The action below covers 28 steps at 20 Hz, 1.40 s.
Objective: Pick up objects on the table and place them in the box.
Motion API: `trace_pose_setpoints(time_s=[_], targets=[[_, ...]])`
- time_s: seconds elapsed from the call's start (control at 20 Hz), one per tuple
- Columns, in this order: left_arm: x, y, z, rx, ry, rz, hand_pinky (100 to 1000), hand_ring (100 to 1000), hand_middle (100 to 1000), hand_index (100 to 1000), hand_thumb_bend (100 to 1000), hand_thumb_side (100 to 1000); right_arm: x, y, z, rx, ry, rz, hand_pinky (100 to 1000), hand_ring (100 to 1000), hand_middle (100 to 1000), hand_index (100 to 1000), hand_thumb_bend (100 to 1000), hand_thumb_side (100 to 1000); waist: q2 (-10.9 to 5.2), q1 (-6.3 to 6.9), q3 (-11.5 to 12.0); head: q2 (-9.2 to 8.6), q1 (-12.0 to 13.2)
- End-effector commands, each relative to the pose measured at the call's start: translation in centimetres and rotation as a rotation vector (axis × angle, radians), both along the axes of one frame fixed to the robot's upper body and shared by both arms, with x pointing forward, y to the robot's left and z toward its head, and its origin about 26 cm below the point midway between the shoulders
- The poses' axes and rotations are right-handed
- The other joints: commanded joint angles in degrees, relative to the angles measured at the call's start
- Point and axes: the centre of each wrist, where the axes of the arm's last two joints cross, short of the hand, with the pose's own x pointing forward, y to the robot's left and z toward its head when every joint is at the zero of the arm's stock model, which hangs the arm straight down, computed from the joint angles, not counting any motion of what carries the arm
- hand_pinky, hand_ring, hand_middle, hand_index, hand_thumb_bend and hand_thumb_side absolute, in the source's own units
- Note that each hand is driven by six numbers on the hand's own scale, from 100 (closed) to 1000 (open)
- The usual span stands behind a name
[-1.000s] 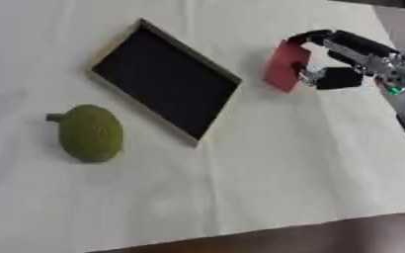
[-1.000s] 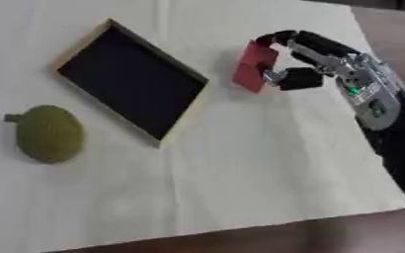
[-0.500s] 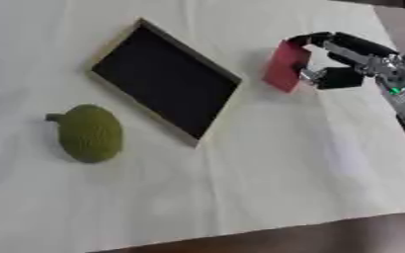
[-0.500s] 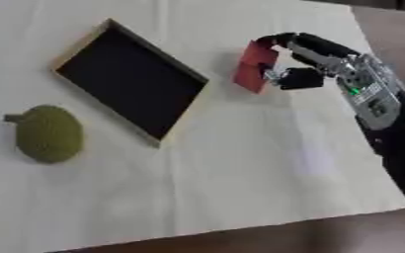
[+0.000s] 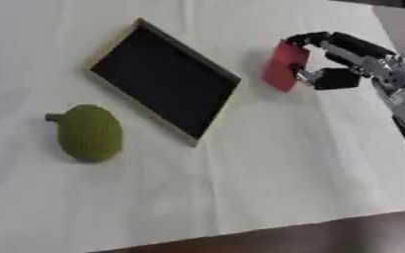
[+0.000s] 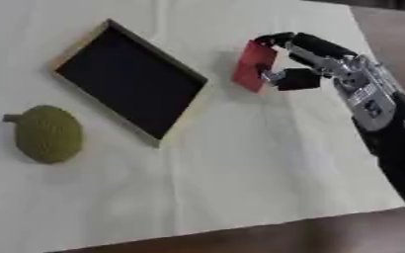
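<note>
A flat red block (image 5: 283, 66) stands tilted on edge, just right of the box. My right hand (image 5: 340, 58) comes in from the right and is shut on the block, fingers over its top and thumb at its near side. The box (image 5: 161, 79) is a shallow wooden-rimmed tray with a black inside, lying askew at the upper middle with nothing in it. A green bumpy fruit (image 5: 88, 132) with a short stem lies on the cloth at the left, below the box. My left hand is out of sight.
A pale cloth (image 5: 266, 168) covers the table. The table's front edge (image 5: 327, 232) runs across the bottom, with dark floor beyond it.
The right hand has come down a little. The fruit and the box have not moved.
</note>
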Motion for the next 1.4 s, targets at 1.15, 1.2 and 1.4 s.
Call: trace_pose_setpoints(time_s=[1.15,1.2,1.4], targets=[[-0.3,-0.1,0.8,0.002,-0.020,0.000,764,794,748,814,100,654,0.7,-0.8,-1.3,-0.047,0.092,0.010,1000,998,650,1000,100,454,-0.65,0.39,0.33,-0.92,-0.35],[-0.3,-0.1,0.8,0.001,-0.020,0.001,765,795,748,813,100,655,0.7,-0.8,-1.4,-0.045,0.093,0.010,994,969,616,1000,100,445,-0.64,0.40,0.33,-0.94,-0.37],[-0.3,-0.1,0.8,0.000,-0.021,0.002,765,796,747,811,100,655,0.8,-0.8,-1.7,-0.042,0.103,0.009,989,939,601,1000,100,454,-0.55,0.44,0.36,-1.02,-0.42]])
